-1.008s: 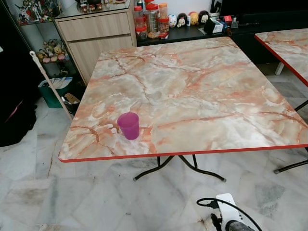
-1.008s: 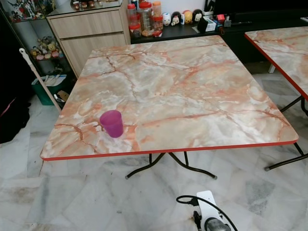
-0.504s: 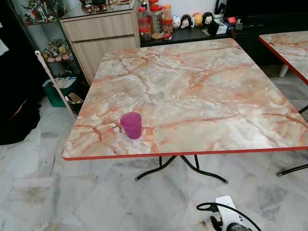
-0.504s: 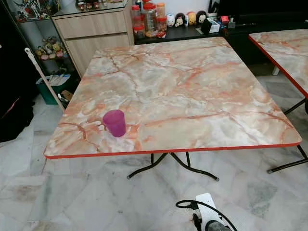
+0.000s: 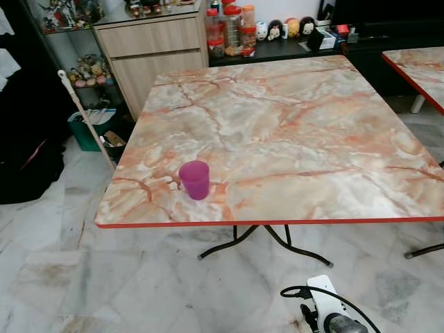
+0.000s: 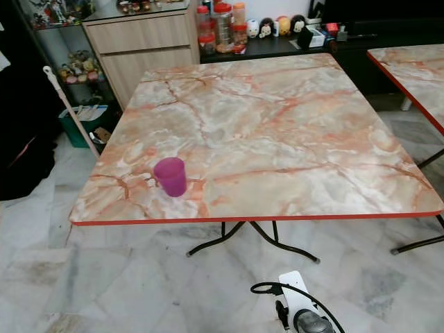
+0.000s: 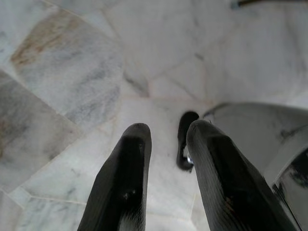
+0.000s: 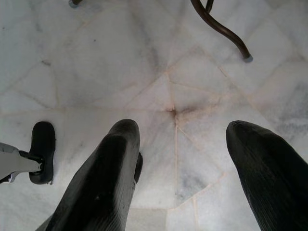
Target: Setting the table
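— What stands on the marble surface [image 6: 277,125]?
— A purple cup [image 6: 171,176], upright, near the red front edge at the left.
— Beyond it?
— A wooden cabinet [image 6: 142,43] and jars [image 6: 220,26].

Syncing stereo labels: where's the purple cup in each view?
Left eye: cup near the table's front left, by the red edge.
Right eye: cup, same spot.
Left wrist: floor and fingers, no cup.
Right wrist: floor and a table leg, no cup.
Shared landmark: red table edge.
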Robot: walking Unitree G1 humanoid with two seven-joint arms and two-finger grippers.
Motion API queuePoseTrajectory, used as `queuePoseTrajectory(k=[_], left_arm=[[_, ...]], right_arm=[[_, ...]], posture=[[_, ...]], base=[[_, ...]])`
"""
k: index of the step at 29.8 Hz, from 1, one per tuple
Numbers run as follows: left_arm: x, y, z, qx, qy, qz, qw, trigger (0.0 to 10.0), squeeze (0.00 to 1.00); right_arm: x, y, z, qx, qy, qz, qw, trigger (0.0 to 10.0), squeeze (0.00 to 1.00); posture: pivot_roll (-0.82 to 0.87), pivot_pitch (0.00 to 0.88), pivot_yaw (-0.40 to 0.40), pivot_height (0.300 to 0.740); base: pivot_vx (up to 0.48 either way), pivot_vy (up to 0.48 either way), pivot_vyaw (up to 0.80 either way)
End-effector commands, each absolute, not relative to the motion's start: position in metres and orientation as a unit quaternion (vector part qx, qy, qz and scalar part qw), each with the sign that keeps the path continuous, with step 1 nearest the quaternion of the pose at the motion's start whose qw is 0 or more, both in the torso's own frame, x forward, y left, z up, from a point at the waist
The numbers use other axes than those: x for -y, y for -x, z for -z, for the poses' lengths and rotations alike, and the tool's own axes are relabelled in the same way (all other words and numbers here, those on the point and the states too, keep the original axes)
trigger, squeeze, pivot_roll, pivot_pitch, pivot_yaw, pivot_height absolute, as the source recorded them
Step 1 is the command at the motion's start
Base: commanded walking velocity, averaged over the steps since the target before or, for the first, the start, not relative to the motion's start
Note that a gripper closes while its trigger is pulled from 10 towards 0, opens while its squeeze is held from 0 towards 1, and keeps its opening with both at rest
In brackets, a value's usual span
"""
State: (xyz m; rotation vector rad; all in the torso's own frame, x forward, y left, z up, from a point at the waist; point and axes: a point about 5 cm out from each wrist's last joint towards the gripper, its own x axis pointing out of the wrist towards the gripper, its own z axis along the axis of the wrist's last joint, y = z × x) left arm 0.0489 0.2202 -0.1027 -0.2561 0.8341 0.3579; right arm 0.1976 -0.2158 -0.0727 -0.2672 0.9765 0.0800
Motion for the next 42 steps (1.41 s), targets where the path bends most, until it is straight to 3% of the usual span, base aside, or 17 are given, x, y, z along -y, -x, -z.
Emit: queuePoseTrajectory(k=[1,5,7,8,9,15,25,32,42], left_arm=[[-0.225,-0.049,0.100,-0.378,0.129,-0.196,0.895,10.0,0.00],[-0.227,-0.052,0.096,-0.351,0.135,-0.208,0.903,10.0,0.00],[-0.236,-0.190,0.052,-0.225,0.093,-0.177,0.953,10.0,0.00],[-0.237,-0.237,0.023,-0.172,0.078,-0.170,0.967,10.0,0.00],[-0.238,-0.263,0.002,-0.137,0.071,-0.168,0.974,10.0,0.00],[-0.236,-0.285,-0.017,-0.107,0.084,-0.155,0.978,10.0,0.00],[-0.241,-0.290,-0.022,-0.118,0.070,-0.166,0.977,10.0,0.00],[-0.251,-0.319,-0.072,-0.008,0.060,-0.166,0.984,10.0,0.00],[-0.216,-0.359,-0.135,0.072,0.105,-0.093,0.988,10.0,0.00]], right_arm=[[0.212,-0.202,0.071,-0.466,0.130,-0.046,0.874,10.0,0.00],[0.212,-0.202,0.071,-0.466,0.130,-0.045,0.874,10.0,0.00],[0.212,-0.202,0.071,-0.467,0.132,-0.046,0.873,10.0,0.00],[0.212,-0.202,0.071,-0.467,0.133,-0.046,0.873,10.0,0.00],[0.212,-0.202,0.071,-0.467,0.133,-0.046,0.873,10.0,0.00],[0.212,-0.203,0.071,-0.469,0.131,-0.044,0.873,10.0,0.00],[0.211,-0.202,0.071,-0.468,0.125,-0.038,0.874,10.0,0.00],[0.212,-0.203,0.071,-0.469,0.124,-0.036,0.873,10.0,0.00],[0.214,-0.204,0.070,-0.471,0.118,-0.024,0.874,10.0,0.00]], posture=[[-0.09,0.000,0.085,0.740],[-0.09,0.000,0.085,0.740],[-0.09,0.000,0.084,0.740],[-0.08,0.000,0.083,0.740],[-0.08,0.000,0.082,0.740],[-0.08,0.000,0.082,0.740],[-0.09,0.000,0.089,0.740],[-0.07,0.000,0.084,0.740],[-0.08,0.000,0.087,0.740]], base=[[0.000,0.000,0.00],[0.000,0.000,0.00],[0.000,0.000,0.00],[0.000,0.000,0.00],[0.000,0.000,0.00],[0.000,0.000,0.00],[0.000,0.000,0.00],[0.000,0.000,0.00],[0.000,0.000,0.00]])
